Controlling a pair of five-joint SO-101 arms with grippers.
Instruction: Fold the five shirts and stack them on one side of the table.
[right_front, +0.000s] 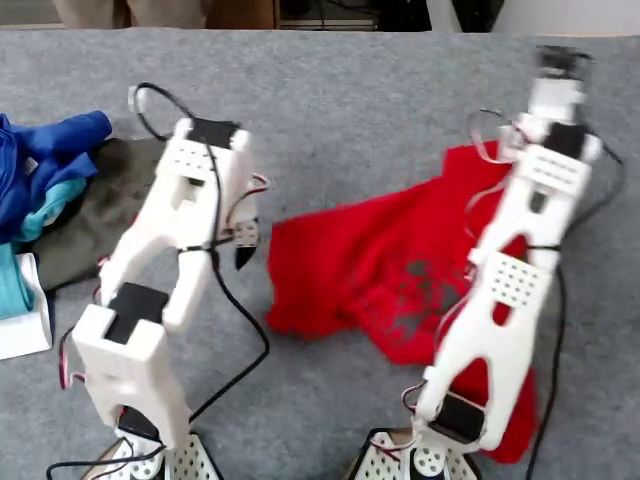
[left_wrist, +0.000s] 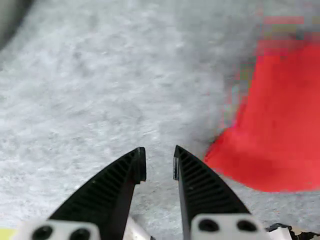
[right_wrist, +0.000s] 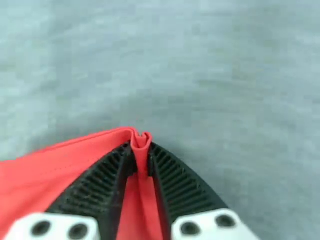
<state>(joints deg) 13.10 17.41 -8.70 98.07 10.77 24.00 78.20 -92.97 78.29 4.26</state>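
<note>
Folding underway: right claw (right_wrist: 142, 148) clamps the red shirt (right_front: 380, 270) by its edge. Left claw (left_wrist: 158, 164), slightly apart beside it, should probably grip the near edge next.

The left gripper (left_wrist: 159, 164) hangs over the grey table (left_wrist: 100, 85), jaws slightly parted with nothing between them. The red shirt (left_wrist: 280, 125) lies just beside it.

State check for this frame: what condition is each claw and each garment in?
red shirt: unfolded, rumpled, lying on the table.
right claw: shut on a pinched fold of the red shirt.
left claw: open, empty, over bare table beside the red shirt.
other shirts: unfolded, heaped together.
</note>
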